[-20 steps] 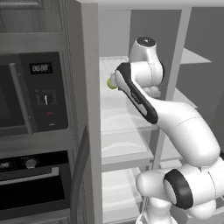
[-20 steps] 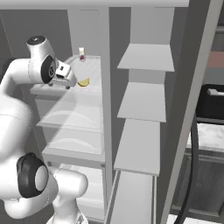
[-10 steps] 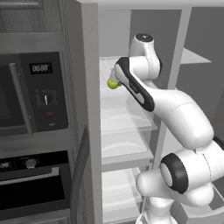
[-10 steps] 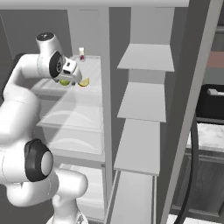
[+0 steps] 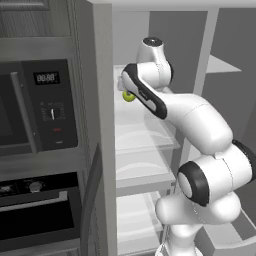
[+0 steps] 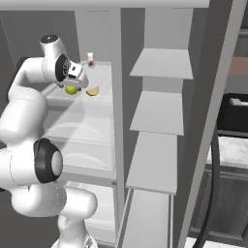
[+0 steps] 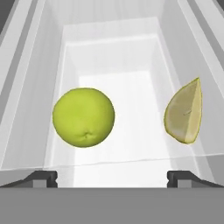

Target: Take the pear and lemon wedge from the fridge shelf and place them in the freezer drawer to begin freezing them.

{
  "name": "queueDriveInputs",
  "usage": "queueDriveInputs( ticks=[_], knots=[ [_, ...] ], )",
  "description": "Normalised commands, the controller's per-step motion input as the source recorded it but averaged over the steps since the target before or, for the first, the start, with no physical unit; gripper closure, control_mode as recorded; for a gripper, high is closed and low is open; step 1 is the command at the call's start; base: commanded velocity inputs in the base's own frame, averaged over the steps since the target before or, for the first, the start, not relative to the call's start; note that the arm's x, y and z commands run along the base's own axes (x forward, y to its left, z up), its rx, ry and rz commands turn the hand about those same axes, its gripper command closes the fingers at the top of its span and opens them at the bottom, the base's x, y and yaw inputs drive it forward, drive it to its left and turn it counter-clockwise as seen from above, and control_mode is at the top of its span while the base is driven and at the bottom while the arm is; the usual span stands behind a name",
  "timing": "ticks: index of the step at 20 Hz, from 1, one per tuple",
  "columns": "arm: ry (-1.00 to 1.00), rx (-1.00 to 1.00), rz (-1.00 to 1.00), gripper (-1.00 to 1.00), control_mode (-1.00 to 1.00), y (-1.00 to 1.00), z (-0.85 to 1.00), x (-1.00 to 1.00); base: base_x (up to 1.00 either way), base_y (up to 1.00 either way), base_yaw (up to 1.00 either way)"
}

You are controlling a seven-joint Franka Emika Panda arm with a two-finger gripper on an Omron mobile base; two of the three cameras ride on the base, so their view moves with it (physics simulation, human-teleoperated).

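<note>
The pear (image 7: 83,117), round and yellow-green, rests on the white fridge shelf (image 7: 131,83) left of centre. The lemon wedge (image 7: 184,112) stands to its right, apart from it. My gripper (image 7: 113,177) is open with its tips wide, just short of both fruits and touching neither. From the right base, the gripper (image 6: 77,80) hovers right above the pear (image 6: 71,89), with the lemon wedge (image 6: 92,91) beside it. In the left base view the pear (image 5: 129,96) peeks out beside the hand. A light-grey corner, seemingly the freezer drawer (image 5: 239,226), shows low at the right.
A small white jar with a red label (image 6: 90,59) stands at the shelf's back. Clear curved bins (image 6: 87,131) sit below the shelf. Plain grey shelves (image 6: 157,111) fill the right compartment. The oven and microwave panel (image 5: 47,100) stand left of the fridge wall.
The hand has swung in and down over the shelf's front toward the pear, and the arm has raised its elbow. The jaws stayed open and the fruits have not moved.
</note>
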Motion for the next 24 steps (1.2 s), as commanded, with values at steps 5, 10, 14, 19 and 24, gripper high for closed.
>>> queueDriveInputs(
  ticks=[5, 10, 14, 19, 24],
  knots=[
    [0.0, 0.0, 0.0, -1.0, -1.0, 0.14, -0.11, 0.3, 0.0, 0.0, 0.0],
    [0.0, 0.0, 0.0, -1.0, -1.0, 0.06, -0.18, 0.27, 0.0, 0.0, 0.0],
    [0.0, 0.0, 0.0, -1.0, -1.0, 0.05, -0.22, 0.28, 0.0, 0.0, 0.0],
    [0.0, 0.0, 0.0, -1.0, -1.0, 0.08, -0.13, 0.31, 0.0, 0.0, 0.0],
    [0.0, 0.0, 0.0, -1.0, -1.0, 0.1, -0.16, 0.17, 0.0, 0.0, 0.0]
  ],
)
